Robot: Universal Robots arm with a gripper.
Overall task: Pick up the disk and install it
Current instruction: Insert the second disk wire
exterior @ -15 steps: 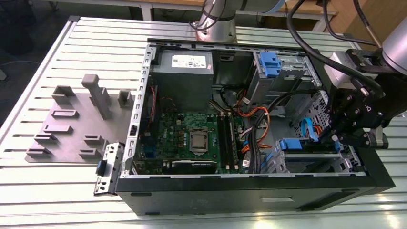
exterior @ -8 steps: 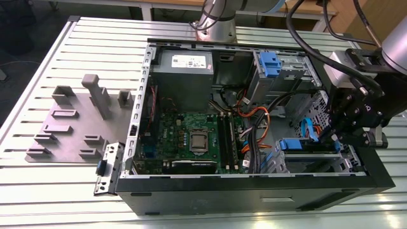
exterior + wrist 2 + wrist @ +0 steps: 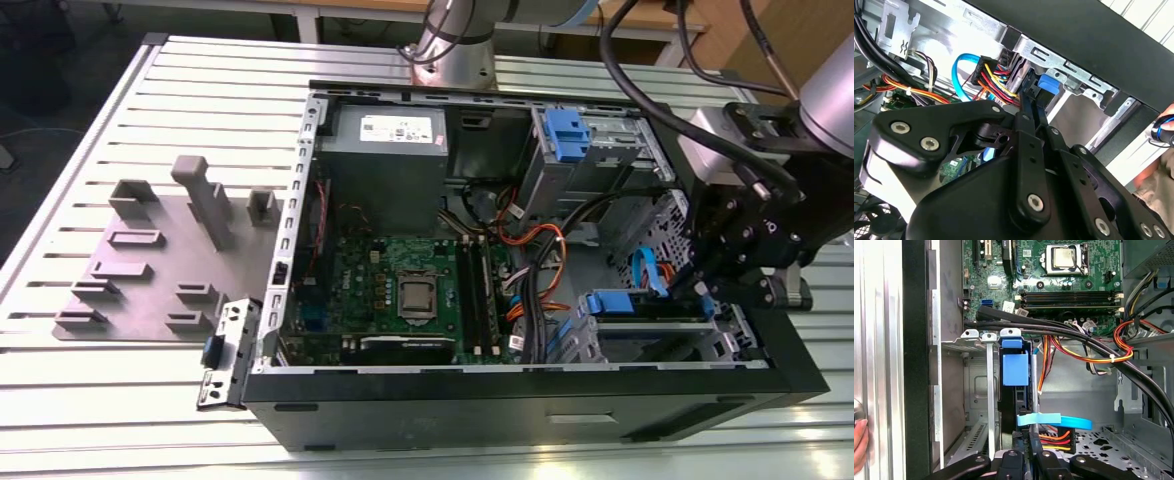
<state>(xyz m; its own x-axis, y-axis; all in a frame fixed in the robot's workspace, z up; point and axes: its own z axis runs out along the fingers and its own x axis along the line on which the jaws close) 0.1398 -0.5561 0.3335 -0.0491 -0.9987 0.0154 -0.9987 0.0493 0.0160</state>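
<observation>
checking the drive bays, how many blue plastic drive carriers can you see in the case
2. One blue carrier sits in the upper bay by the grey power supply. The other is in the lower bay beside the gripper, on the exterior view's right. More may be hidden behind cables.

disk (image 3: 1015,390) mostly hidden in bay, jaws cropped

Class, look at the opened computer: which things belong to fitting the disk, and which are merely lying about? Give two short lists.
Belongs to the job: the disk, standing in the drive bay; the robot's hand beside it; the computer case.

Lying about: the grey block plate on the table.
</observation>
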